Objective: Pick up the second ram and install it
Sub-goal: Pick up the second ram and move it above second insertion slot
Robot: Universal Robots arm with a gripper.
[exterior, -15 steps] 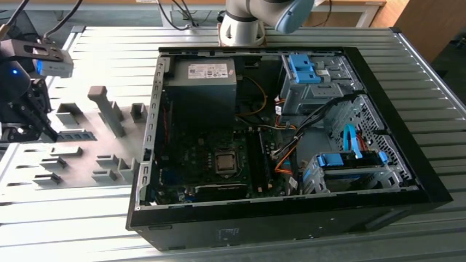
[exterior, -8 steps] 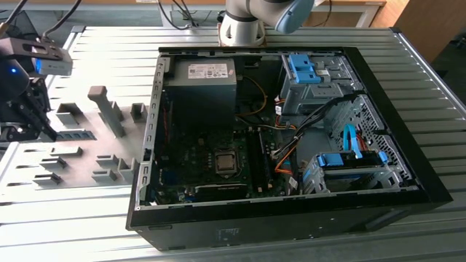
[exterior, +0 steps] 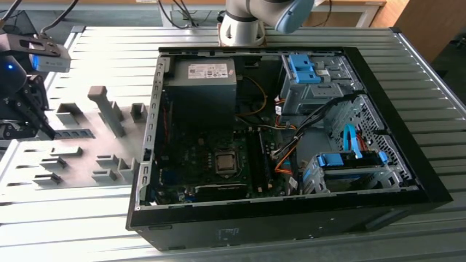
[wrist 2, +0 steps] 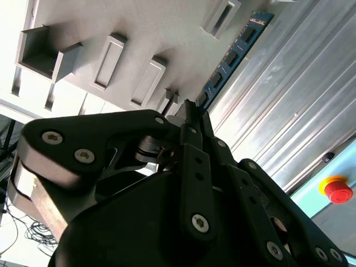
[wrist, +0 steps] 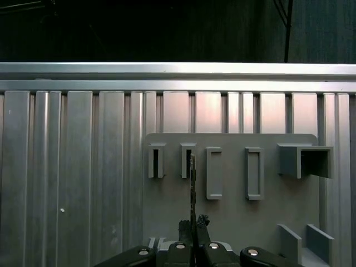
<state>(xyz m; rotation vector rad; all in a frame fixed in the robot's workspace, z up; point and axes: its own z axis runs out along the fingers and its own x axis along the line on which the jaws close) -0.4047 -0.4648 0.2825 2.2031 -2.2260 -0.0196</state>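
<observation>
My gripper (wrist: 193, 225) is shut on the second ram (wrist: 192, 186), which shows edge-on as a thin stick running from the fingertips toward the grey fixture plate (wrist: 233, 222). In the second wrist view the ram (wrist 2: 233, 53) is a blue board with dark chips that reaches out from the gripper (wrist 2: 192, 108). Its far end lies beside a slotted grey block (wrist 2: 221, 18); I cannot tell whether they touch. In the exterior view the gripper (exterior: 40, 123) hangs over the fixture plate (exterior: 95, 147) at the exterior view's far left.
An open computer case (exterior: 407, 180) lies at the exterior view's right, with long black motherboard slots (exterior: 255, 155) and a processor socket (exterior: 226, 162) inside. Several grey fixture blocks (exterior: 109, 109) rise from the plate. A red stop button (wrist 2: 336, 189) shows beyond the ribbed metal table (wrist: 72, 167).
</observation>
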